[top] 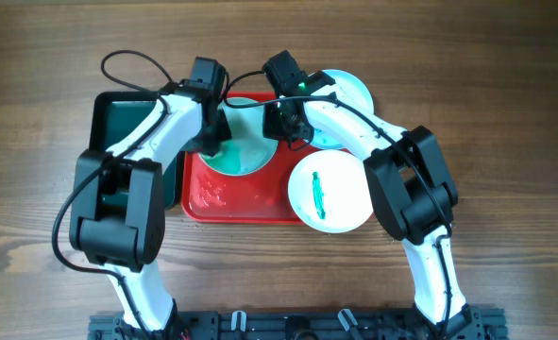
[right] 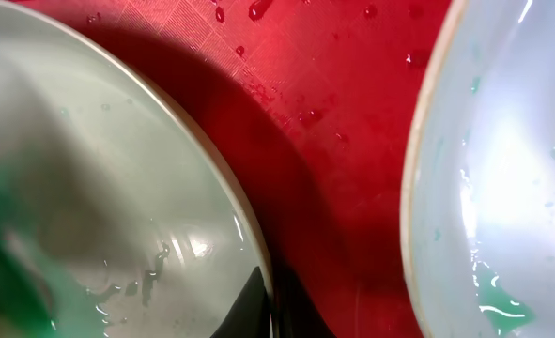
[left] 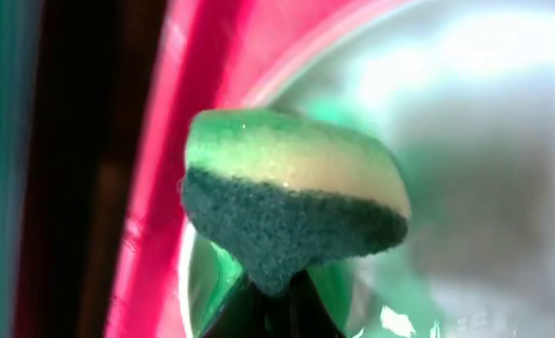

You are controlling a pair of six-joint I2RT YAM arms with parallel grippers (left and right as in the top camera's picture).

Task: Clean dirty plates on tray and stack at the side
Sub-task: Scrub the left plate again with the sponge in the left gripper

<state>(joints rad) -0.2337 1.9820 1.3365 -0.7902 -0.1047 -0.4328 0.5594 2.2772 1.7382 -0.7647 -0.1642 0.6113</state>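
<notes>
The red tray lies mid-table. A plate smeared teal-green rests on its back part. My left gripper is shut on a green-and-yellow sponge, at the plate's left side; in the left wrist view its jaws pinch the sponge's dark scouring tip over the plate. My right gripper is shut on that plate's right rim; the right wrist view shows its fingers clamping the rim of the plate. A second plate lies back right, a third with a green streak front right.
A dark green bin stands against the tray's left side. The right wrist view shows wet red tray floor between the held plate and the neighbouring plate. The third plate overhangs the tray's right edge onto the wooden table.
</notes>
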